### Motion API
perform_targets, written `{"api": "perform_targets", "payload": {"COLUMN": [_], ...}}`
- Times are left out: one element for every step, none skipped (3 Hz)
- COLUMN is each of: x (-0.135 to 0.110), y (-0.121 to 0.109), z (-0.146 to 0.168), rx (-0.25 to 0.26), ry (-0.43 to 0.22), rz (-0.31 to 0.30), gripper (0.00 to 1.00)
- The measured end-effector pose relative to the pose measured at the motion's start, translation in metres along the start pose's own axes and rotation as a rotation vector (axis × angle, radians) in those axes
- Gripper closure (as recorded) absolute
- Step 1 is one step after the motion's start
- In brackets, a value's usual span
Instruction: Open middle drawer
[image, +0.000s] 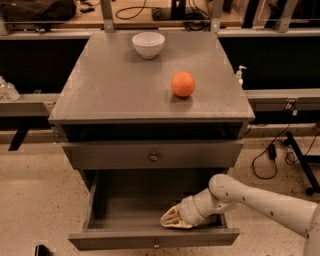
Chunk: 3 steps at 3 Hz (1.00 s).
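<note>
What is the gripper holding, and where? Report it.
Cannot be told: the cream gripper lies inside the pulled-out grey middle drawer, behind its front panel.

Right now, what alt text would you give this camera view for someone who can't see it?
The robot's gripper reaches into the pulled-out grey middle drawer of a grey cabinet; a white bowl and a round orange fruit sit on top.

No text, label, brand, number or sign can be read on any surface in the camera view. The gripper (170, 219) is inside the pulled-out middle drawer (150, 239), low against the drawer floor, just behind the front panel and right of centre. Neither the gripper nor the drawer carries a readable marking.
</note>
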<state>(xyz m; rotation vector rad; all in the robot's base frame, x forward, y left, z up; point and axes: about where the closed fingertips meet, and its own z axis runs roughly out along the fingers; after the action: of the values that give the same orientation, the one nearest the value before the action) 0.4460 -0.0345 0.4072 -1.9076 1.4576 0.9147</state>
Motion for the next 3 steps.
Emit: {"api": "perform_targets", "payload": {"x": [0.000,-0.008,-0.015], "y": [0.000,-0.002,-0.012], "z": [0.000,-0.014,-0.033], "rx": [0.000,-0.012,0.035], "ry": [0.000,-0.026,-0.047], "rz": [0.000,-0.052,-0.022], "gripper": [1.00,1.00,1.00]}}
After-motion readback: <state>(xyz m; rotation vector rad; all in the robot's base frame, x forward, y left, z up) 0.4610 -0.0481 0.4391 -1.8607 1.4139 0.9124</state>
